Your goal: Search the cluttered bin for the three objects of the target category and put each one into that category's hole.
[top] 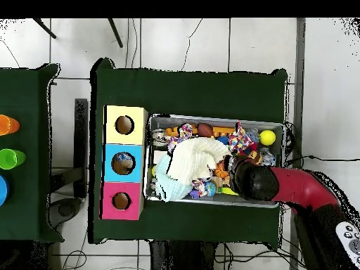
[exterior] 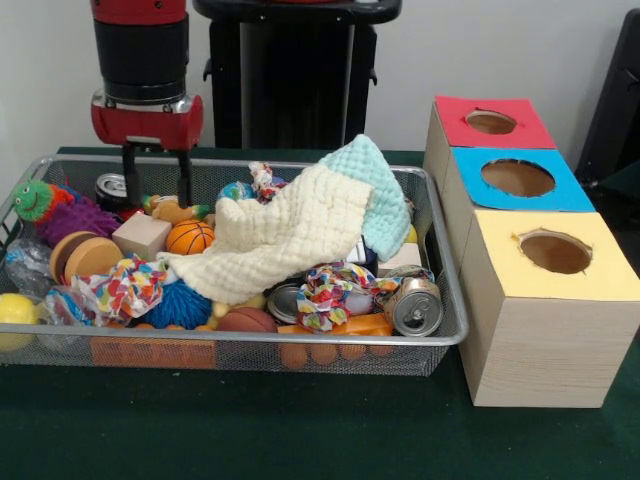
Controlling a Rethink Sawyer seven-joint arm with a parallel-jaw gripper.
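The wire bin [exterior: 452, 335] sits on the green table [exterior: 300, 430], packed full of toys. Everything here is told from the bin.

The robot's hand [exterior: 158, 190] hangs over the bin's far edge at the left end in the front view. Its two black fingers [exterior: 131, 172] point straight down with a gap between them, and nothing is held. The tips are above the toys, just behind a small basketball [exterior: 190, 237] and a wooden block [exterior: 141, 236]. I think it is there to start looking.

A big cream cloth [exterior: 290, 235] and a pale green cloth [exterior: 385, 195] lie piled over the middle of the bin. They hide what is under them, so some bottles may be down there.

One crinkly see-through thing [exterior: 25, 262] lies at the bin's left end, close to a yellow ball [exterior: 15, 315]. It could be a bottle, but I cannot tell for sure. The shiny cans [exterior: 415, 305] near the right end are not wanted.

The wooden box with three holes stands just outside the bin's right end. The hole [exterior: 517, 178] with the blue surround is the middle one, and it looks empty from here.
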